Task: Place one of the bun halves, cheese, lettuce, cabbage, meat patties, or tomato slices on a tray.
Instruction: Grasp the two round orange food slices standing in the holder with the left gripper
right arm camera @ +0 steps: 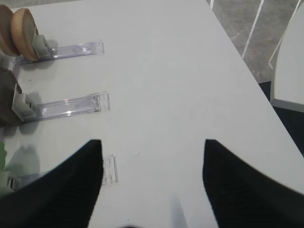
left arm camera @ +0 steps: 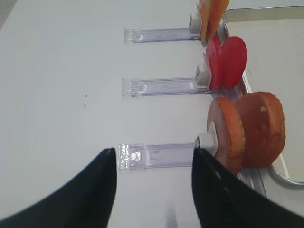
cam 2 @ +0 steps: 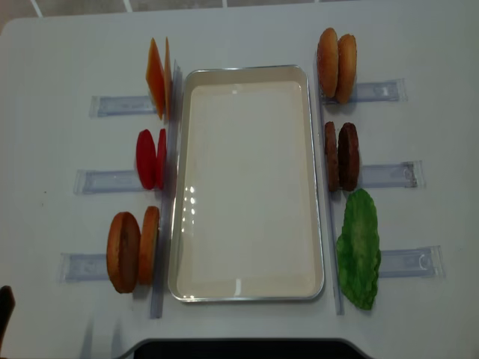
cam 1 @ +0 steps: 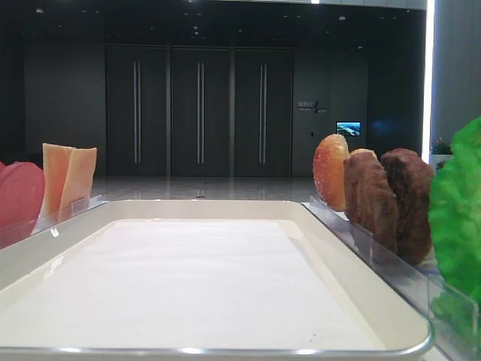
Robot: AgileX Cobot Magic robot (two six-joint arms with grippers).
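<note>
Tray [cam 2: 247,288] bare inside, centred on table [cam 2: 60,60]. Bun halves [left arm camera: 247,130] upright in clear rack [left arm camera: 156,156], just ahead-right of left gripper [left arm camera: 153,164]; jaws wide, holding nothing. Tomato slices [left arm camera: 228,61], cheese [left arm camera: 211,16] farther ahead. Right gripper [right arm camera: 152,156] spread, unladen; meat patties [right arm camera: 7,97] ahead-left.

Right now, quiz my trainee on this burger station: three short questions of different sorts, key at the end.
1. True or false: the tray already holds a bun half.
2. Which item stands in the rack nearest the left gripper? A) cheese B) tomato slices C) bun halves
3. Fill in: the lettuce lies on the tray's ____ side in the overhead view.

Key: 1 false; 2 C; 3 right.
</note>
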